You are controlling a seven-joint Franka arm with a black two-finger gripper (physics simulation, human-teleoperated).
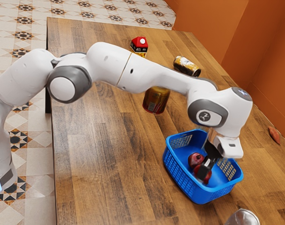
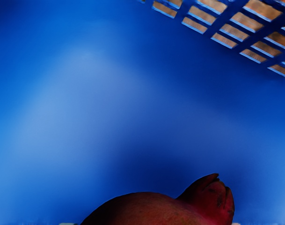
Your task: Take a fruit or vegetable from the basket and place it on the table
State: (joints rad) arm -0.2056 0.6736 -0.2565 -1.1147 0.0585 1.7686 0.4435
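black tool (image 1: 204,171) in blue basket (image 1: 185,182), at red fruit (image 2: 149,209); apart or clamped, cannot tell.

I log the surface (image 1: 100,164) as wood, smooth, satin sheen. Basket (image 1: 198,191): glossy moulded plastic. Far can (image 1: 186,66): shiny metal. Pomegranate (image 2: 151,208): smooth skin, faint gloss.

On the exterior view's clock face, a red carton (image 1: 139,46) stands at twelve, a toppled can (image 1: 186,66) at one-thirty, a gold can (image 1: 155,101) near centre, a reddish object (image 1: 274,135) at three, a silvery object (image 1: 244,218) at four-thirty.
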